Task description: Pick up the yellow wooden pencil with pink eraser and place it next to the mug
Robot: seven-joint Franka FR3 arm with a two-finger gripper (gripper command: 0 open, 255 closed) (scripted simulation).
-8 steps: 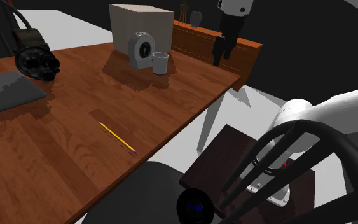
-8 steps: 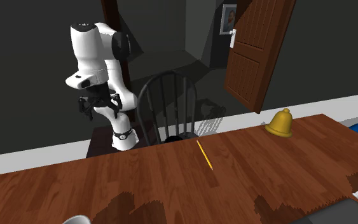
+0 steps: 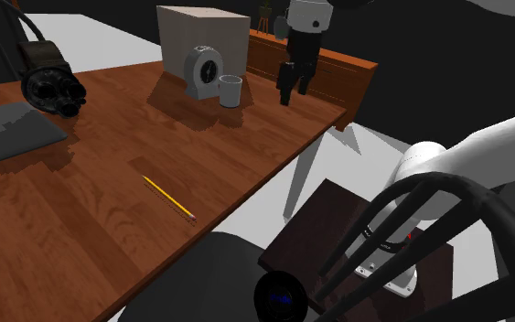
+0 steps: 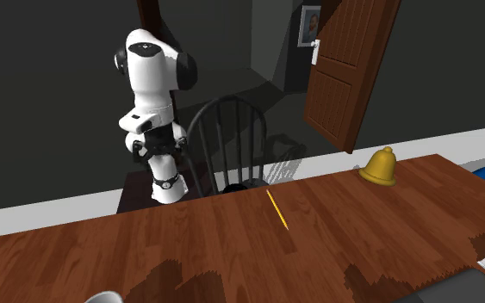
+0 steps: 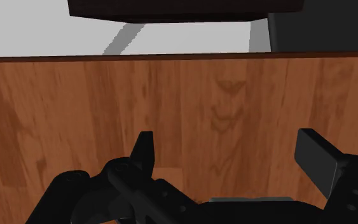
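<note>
The yellow pencil point(image 3: 168, 198) with a pink eraser end lies flat on the brown wooden table point(image 3: 91, 229), near its front edge; it also lies near the table's far edge point(image 4: 276, 209) in the second exterior view. A small white mug point(image 3: 231, 90) stands at the far end, beside a box. My black gripper point(image 3: 289, 94) hangs in the air over the table's far corner, a little to the shoulder view's right of the mug and far from the pencil. In the wrist view the gripper point(image 5: 228, 156) is open above bare wood, its fingers point(image 5: 144, 150) wide apart and holding nothing.
A tall pale box point(image 3: 202, 38) with a round grey clock-like object point(image 3: 205, 71) stands behind the mug. Dark binoculars point(image 3: 50, 79) and a grey slab point(image 3: 8, 134) sit at the shoulder view's left. A brass bell point(image 4: 380, 165) rests on the table. A dark chair point(image 4: 232, 142) stands by the stand.
The arm has swung toward the shoulder view's left, carrying the gripper from beyond the table's edge to above its far corner near the mug. The pencil and mug have not moved.
</note>
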